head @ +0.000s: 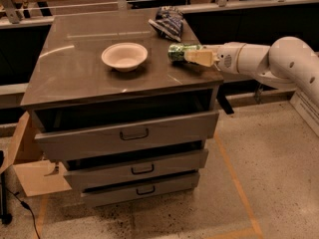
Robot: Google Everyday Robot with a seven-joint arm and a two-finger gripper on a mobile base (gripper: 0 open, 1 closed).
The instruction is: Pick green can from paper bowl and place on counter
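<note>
The green can (179, 52) is held on its side in the gripper (193, 56). One end of the can is pointed left, toward the paper bowl (124, 56). The pale fingers (203, 59) are closed around the right part of the can, so only its left part can be seen. The can is found over the right side of the counter (75, 78), close to the right edge. Whether it is touching the top or is held just above it cannot be told.

The paper bowl is set upright near the middle of the counter, to the left of the can and apart from it. A dark striped snack bag (168, 23) is laid at the back of the counter, behind the can. The white arm (279, 61) is stretched in from the right. Three drawers (132, 133) are seen under the counter, each with a handle. A dark gap is seen above the top drawer.
</note>
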